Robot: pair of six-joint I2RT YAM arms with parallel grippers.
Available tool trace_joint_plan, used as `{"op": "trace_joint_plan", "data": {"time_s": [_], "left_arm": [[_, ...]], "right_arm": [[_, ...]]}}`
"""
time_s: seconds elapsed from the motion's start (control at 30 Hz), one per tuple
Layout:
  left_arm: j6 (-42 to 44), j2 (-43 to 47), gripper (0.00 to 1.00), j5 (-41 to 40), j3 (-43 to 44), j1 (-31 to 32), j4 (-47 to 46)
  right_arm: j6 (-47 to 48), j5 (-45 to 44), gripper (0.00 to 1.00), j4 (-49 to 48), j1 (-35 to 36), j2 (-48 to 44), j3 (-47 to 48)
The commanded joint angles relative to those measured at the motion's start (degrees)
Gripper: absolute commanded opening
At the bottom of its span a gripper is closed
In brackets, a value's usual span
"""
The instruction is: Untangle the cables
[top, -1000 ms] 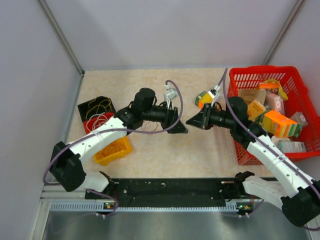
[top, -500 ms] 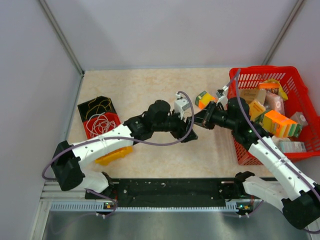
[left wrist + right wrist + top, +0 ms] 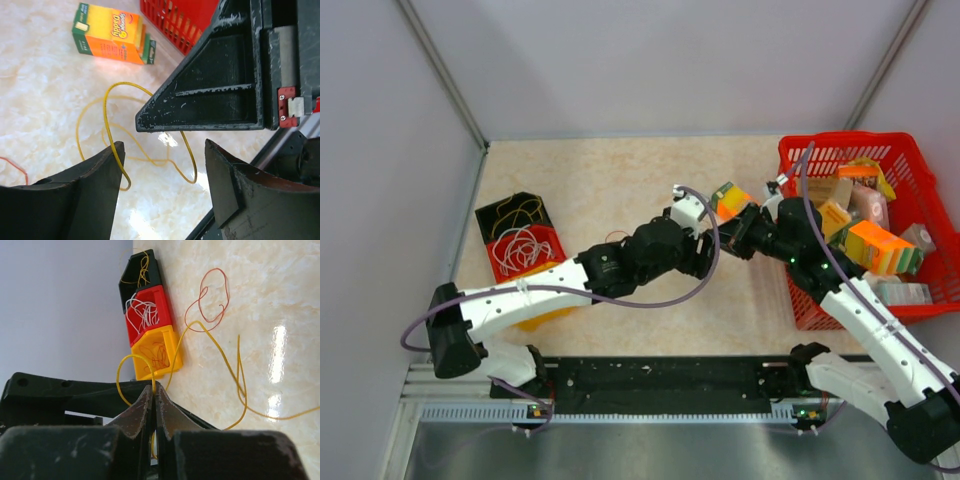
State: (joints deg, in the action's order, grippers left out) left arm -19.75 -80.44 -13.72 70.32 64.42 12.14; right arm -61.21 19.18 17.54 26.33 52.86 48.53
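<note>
A thin yellow cable (image 3: pixel 106 120) hangs in loose loops above the marble table, and the right wrist view shows it (image 3: pixel 220 352) too. My right gripper (image 3: pixel 155 387) is shut on one end of it and holds that end well above the table. My left gripper (image 3: pixel 164 150) is open, its jaws straddling the yellow loops right under the right gripper's finger (image 3: pixel 210 100). In the top view the two grippers (image 3: pixel 705 258) (image 3: pixel 728 243) meet near the table's middle. A red cable loop (image 3: pixel 207 300) lies apart on the table.
Three small bins stand at the left: black (image 3: pixel 515 212) with yellow wire, red (image 3: pixel 525 250) with white wires, yellow (image 3: pixel 157 352) with red wires. A red basket (image 3: pixel 920 300) full of boxes stands at the right. An orange-green sponge box (image 3: pixel 112 32) lies beside it.
My left arm has moved a little to the right until its open gripper reached the right gripper. The right gripper has drawn back slightly toward the basket, still shut.
</note>
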Motion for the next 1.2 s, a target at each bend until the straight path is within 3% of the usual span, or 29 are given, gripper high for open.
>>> {"op": "trace_joint_plan", "data": {"time_s": [0.0, 0.33, 0.43, 0.53, 0.57, 0.63, 0.73, 0.87, 1.17], "left_arm": [[1.1, -1.4, 0.69, -8.3, 3.4, 1.6, 0.8], [2.3, -4.3, 0.30, -10.6, 6.7, 2.5, 2.7], [2.5, -4.2, 0.00, -12.2, 6.2, 2.6, 2.8], [3.0, -2.7, 0.00, -15.8, 4.7, 2.6, 2.2], [3.0, -2.1, 0.00, -16.8, 4.1, 2.3, 2.4], [3.8, -0.5, 0.00, -17.0, 3.4, 1.0, 3.2], [2.5, 2.0, 0.00, -15.6, 3.4, -4.4, 6.8], [-1.6, 6.0, 0.00, -8.8, 3.8, -18.5, 12.2], [-4.7, 3.2, 0.00, -10.7, 17.3, -45.3, 26.0]], "right_arm": [[-0.8, -1.3, 0.00, -0.5, -0.5, -1.1, 1.4], [-1.0, -1.9, 0.00, -0.5, -0.6, -2.1, 1.2], [-0.5, -2.0, 0.00, -0.5, -0.5, -2.1, 1.3], [5.9, -2.7, 0.20, -0.5, -0.6, -2.2, 2.3], [9.1, -2.3, 0.28, -0.2, -1.0, -2.2, 3.4], [15.7, -1.3, 0.57, 1.4, -2.2, -2.7, 5.3], [23.1, -1.3, 0.81, 4.1, -4.0, -3.8, 7.0], [28.2, -2.8, 0.88, 6.5, -4.4, -5.9, 7.5], [28.3, -2.1, 0.89, 7.0, -4.4, -5.7, 4.5]]}}
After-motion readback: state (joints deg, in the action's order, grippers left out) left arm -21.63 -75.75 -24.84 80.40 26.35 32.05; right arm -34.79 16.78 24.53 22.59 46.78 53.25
